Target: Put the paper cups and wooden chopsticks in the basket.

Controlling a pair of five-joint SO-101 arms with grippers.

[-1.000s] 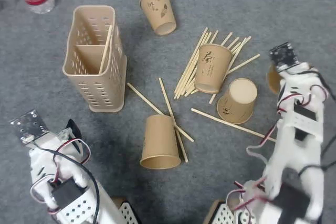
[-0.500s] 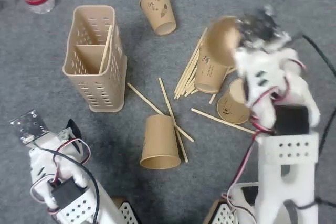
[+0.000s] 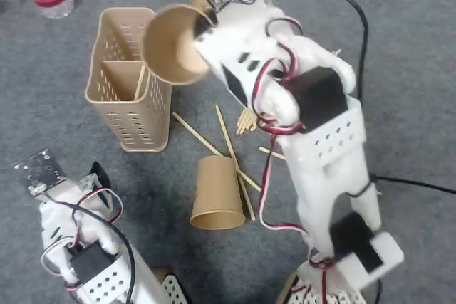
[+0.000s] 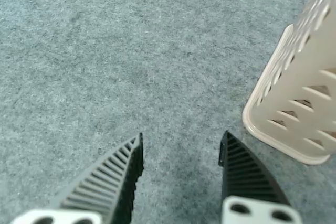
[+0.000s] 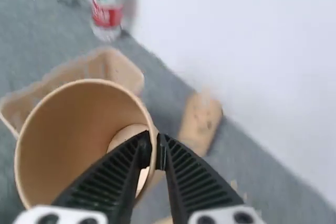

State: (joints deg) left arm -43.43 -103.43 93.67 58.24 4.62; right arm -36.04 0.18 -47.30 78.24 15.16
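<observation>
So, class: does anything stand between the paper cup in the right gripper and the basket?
Nothing visible does. The right gripper grips the paper cup by its rim, tilted, over the edge of the basket. One chopstick leans inside it.

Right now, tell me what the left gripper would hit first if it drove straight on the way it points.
Most likely the grey mat. The left gripper is open and frames bare mat and nothing else. The basket has its bottom corner beside that line, and it is probably clear, though depth is hard to judge.
</observation>
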